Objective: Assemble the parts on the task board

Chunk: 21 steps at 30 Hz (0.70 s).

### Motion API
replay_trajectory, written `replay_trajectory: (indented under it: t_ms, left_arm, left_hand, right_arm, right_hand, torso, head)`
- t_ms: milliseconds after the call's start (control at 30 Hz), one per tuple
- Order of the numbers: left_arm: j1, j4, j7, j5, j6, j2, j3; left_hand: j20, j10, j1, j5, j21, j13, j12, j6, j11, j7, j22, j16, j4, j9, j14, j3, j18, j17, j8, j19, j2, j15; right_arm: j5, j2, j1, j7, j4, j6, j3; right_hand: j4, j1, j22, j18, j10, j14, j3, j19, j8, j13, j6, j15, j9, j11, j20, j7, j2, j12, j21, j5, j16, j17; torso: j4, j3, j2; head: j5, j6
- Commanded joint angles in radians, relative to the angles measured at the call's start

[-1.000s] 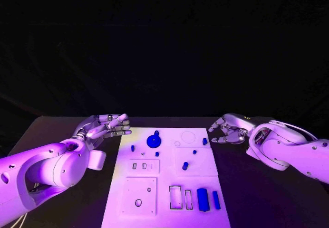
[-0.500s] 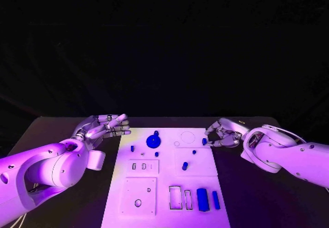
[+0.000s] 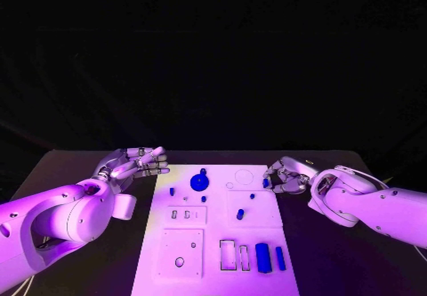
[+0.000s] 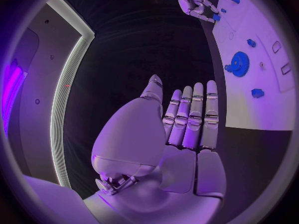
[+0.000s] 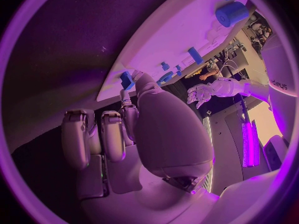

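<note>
Fingers first: in the head view the left hand (image 3: 133, 164) sits at middle left, just off the task board's (image 3: 218, 246) upper left corner, fingers straight and held close together, nothing in them. Over at middle right, the right hand (image 3: 286, 174) reaches the board's upper right edge, its fingertips (image 3: 272, 180) curled in around a small blue part (image 3: 265, 183); whether they actually pinch it is hard to make out from up here. Down the board: a blue gear (image 3: 199, 182) near the top, a blue peg (image 3: 240, 214) in the middle, and a large blue block (image 3: 263, 258) with a slimmer blue bar (image 3: 280, 259) at the lower right. Several tiny blue pieces between them are too small to tell apart.

Left wrist view now: the left hand (image 4: 177, 129) fills the centre, fingers side by side and straight, thumb apart, palm bare. The board (image 4: 261, 112) curves along the right rim, cut off by the circle, with the gear (image 4: 239, 63) on it. At the top, the right hand (image 4: 196, 2) shows small.

Right wrist view: the right hand (image 5: 134, 134) rises from the bottom, the thumb tip and a fingertip (image 5: 127, 95) both at the small blue part (image 5: 126, 79) at the board's (image 5: 156, 30) edge. Contact looks likely; a firm grip I cannot confirm. The large blue block (image 5: 231, 13) sits at upper right, partly clipped.
</note>
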Motion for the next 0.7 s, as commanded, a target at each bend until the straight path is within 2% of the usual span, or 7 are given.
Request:
replay_trajectory:
  t_ms: [33, 267, 700]
  left_arm:
    - [0.001, 0.004, 0.006, 0.003, 0.016, -0.003, 0.001]
    - [0.001, 0.008, 0.002, 0.003, 0.016, -0.016, 0.001]
    - [0.001, 0.01, 0.001, 0.003, 0.017, -0.018, 0.001]
  left_hand:
    - [0.006, 0.001, -0.003, -0.003, -0.005, -0.001, -0.005, 0.0, 0.003, 0.004, -0.002, -0.007, 0.0, -0.001, 0.001, -0.005, 0.013, 0.001, -0.006, 0.001, 0.001, 0.006]
    - [0.006, 0.002, 0.0, -0.003, -0.005, -0.001, -0.006, 0.001, 0.003, 0.004, -0.002, -0.008, -0.001, -0.001, 0.001, -0.004, 0.013, 0.001, -0.006, 0.001, 0.004, 0.006]
    - [0.006, 0.002, 0.0, -0.003, -0.005, -0.001, -0.006, 0.001, 0.003, 0.004, -0.002, -0.008, -0.001, -0.001, 0.001, -0.004, 0.013, 0.001, -0.006, 0.001, 0.004, 0.006]
  right_arm:
    - [-0.002, 0.005, -0.002, -0.01, -0.005, -0.012, 0.0]
    - [0.008, 0.014, -0.003, -0.012, -0.014, -0.018, 0.0]
    - [0.017, 0.026, -0.005, -0.011, -0.021, -0.008, 0.0]
  right_hand:
    - [0.004, -0.007, 0.172, -0.007, 0.0, 0.085, -0.004, 0.025, -0.004, 0.029, -0.007, 0.002, -0.002, 0.009, -0.002, 0.003, 0.003, 0.0, 0.001, -0.002, 0.005, 0.182]
    - [0.008, -0.009, 0.175, -0.008, 0.005, 0.086, 0.0, 0.028, 0.0, 0.036, -0.001, 0.002, -0.001, 0.008, -0.001, 0.002, 0.014, 0.006, 0.005, 0.0, 0.006, 0.185]
    - [0.012, -0.007, 0.18, -0.009, 0.017, 0.087, 0.01, 0.031, 0.013, 0.05, 0.034, -0.004, 0.005, 0.0, -0.004, -0.008, 0.026, 0.02, 0.008, -0.008, 0.008, 0.189]
  torso:
    - [0.0014, 0.0001, 0.0]
    - [0.001, 0.0, -0.001]
    - [-0.0001, 0.0005, 0.0]
  head:
    - [0.002, -0.001]
    - [0.003, -0.002]
    - [0.004, -0.004]
